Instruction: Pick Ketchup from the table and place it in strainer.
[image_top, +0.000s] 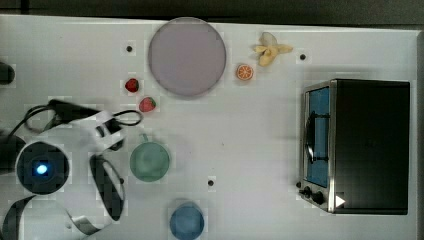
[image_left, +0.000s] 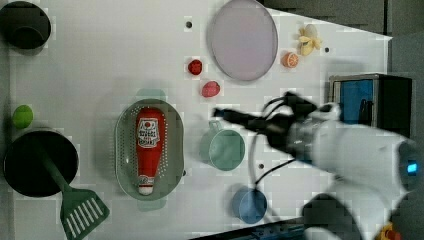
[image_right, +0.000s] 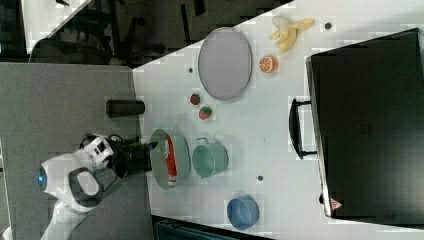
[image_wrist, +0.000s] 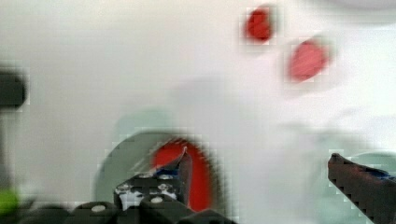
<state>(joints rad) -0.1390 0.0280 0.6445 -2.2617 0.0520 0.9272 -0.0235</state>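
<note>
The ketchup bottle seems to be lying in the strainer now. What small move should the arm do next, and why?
Probably lift the hand a little further up and away. The Ketchup already lies lengthwise inside the strainer, and the open hand holds nothing. No regrasp looks needed; retreating clear of the green cup beside the strainer would finish cleanly.

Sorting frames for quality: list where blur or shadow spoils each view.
Wrist view: smeared all over, strawberries and Ketchup soft-edged. Left view: arm blurred, strainer sharp. Top view: faint shadow beside the green cup. Right view: evenly lit, oven very dark.
</note>
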